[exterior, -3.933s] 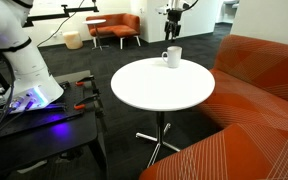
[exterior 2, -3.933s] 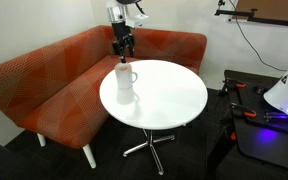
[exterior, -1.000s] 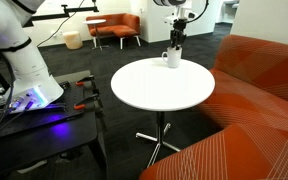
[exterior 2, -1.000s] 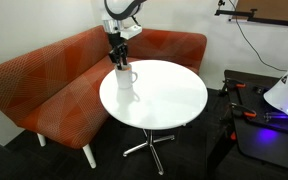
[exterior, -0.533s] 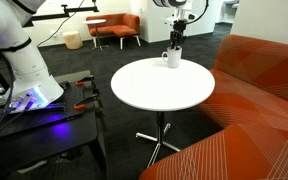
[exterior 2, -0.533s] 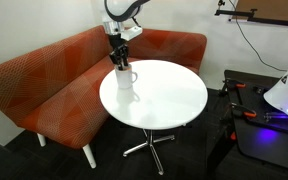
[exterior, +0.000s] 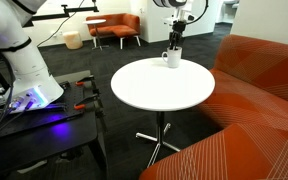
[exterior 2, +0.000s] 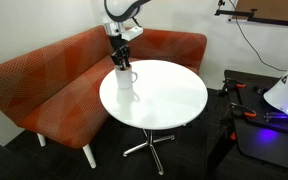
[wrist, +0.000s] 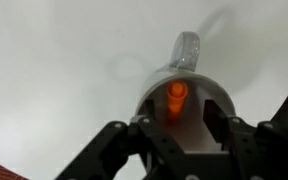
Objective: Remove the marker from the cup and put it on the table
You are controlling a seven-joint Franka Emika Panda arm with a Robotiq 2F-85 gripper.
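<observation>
Now down at the cup [exterior 2: 125,78] by the table [exterior 2: 169,105] edge, the gripper [wrist: 178,122] is waiting, jaws part open around the marker [wrist: 175,98]

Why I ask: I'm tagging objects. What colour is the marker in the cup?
The marker is orange, clearest in the wrist view, inside the white cup.

Round white table [exterior: 164,88] [exterior 2: 162,98] [wrist: 44,60], single metal pedestal [exterior: 160,128], star base. One thing on top: white cup [exterior: 171,58] [exterior 2: 124,78] [wrist: 206,100], upright, near table rim, directly beneath pincer [exterior: 175,44] [exterior 2: 120,60] [wrist: 174,135]; handle sticks out beyond pincer tips in wrist view.
</observation>
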